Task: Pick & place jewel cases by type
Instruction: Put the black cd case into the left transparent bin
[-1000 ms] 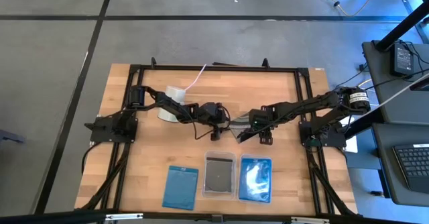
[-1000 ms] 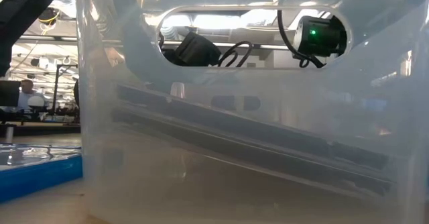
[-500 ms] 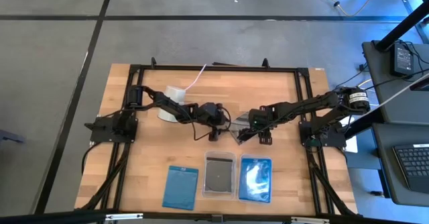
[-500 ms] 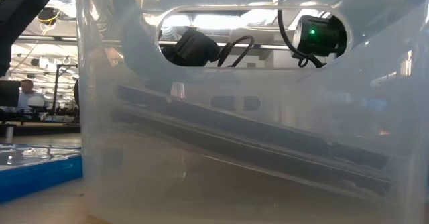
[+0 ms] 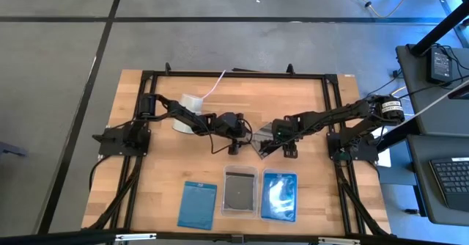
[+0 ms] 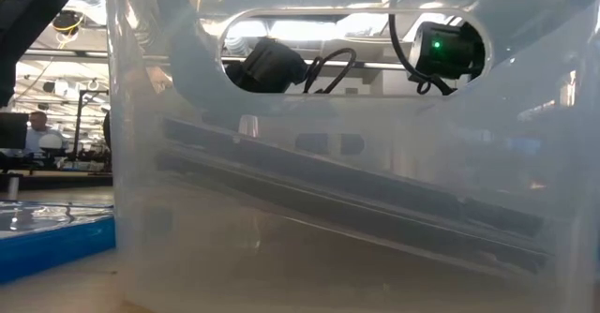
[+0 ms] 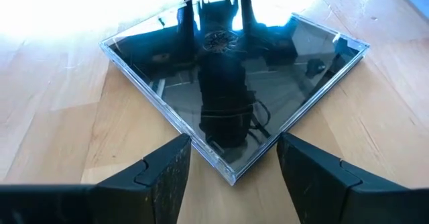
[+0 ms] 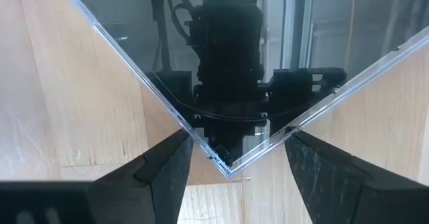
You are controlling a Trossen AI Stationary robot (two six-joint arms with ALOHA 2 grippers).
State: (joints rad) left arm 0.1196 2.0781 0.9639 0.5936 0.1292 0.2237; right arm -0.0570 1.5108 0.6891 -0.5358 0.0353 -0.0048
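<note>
White cup (image 5: 192, 102) with a cord sits toward the table's (image 5: 146, 179) far-left corner, untouched. Left gripper (image 5: 236, 133) is near the table's middle, fingers (image 7: 164, 177) apart, a corner of the clear jewel case (image 7: 234, 83) lying between them but not clamped. The case lies flat on the wood, dark and mirror-like, a disc hub showing through it. Right gripper (image 5: 283, 140) faces it from the other side, fingers (image 8: 167, 174) also spread, the opposite corner of the same case (image 8: 221, 70) between them, not gripped.

Along the near edge, left to right: a blue case (image 5: 198, 204), a clear tray (image 5: 239, 191) holding dark cases, another blue case (image 5: 279, 196).

Step in hand, by my reading: both arms lining up on the clear case for a pick. Next move likely calls for one gripper to close on a corner and lift; thin, slick plastic could skid instead.
</note>
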